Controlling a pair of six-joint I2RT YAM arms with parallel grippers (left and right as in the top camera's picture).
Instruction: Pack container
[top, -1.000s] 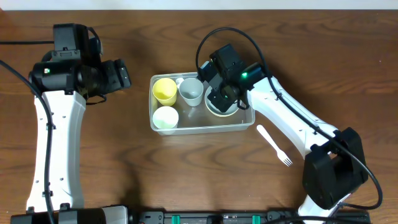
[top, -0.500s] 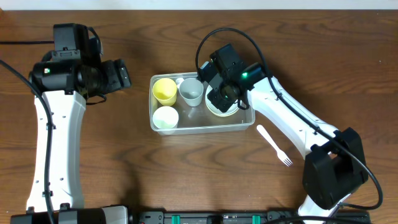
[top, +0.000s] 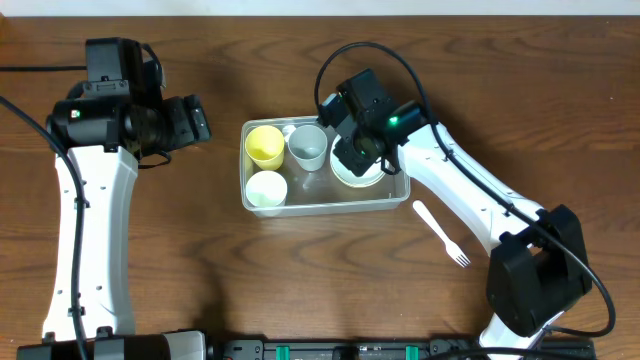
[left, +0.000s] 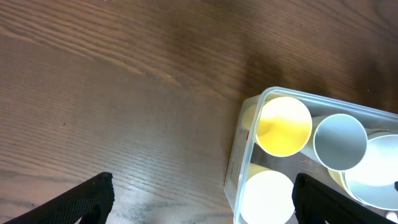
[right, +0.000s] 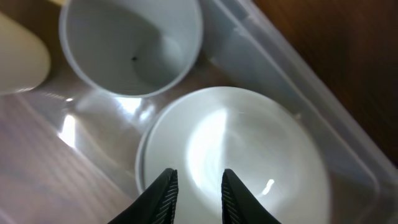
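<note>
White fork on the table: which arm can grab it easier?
Right. The fork lies beside the right arm, and the right pincer hovers over the container; the left pincer sits beyond its far side.

Dark wood table (top: 300, 290); perhaps pale wall (top: 250, 6) beyond.

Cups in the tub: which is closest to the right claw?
The grey cup, beside the right gripper; the yellow cup and pale cup sit farther.

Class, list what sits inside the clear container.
Yellow cup, grey cup, cream cup and white bowl in the container; the right gripper hides part of the bowl overhead.
</note>
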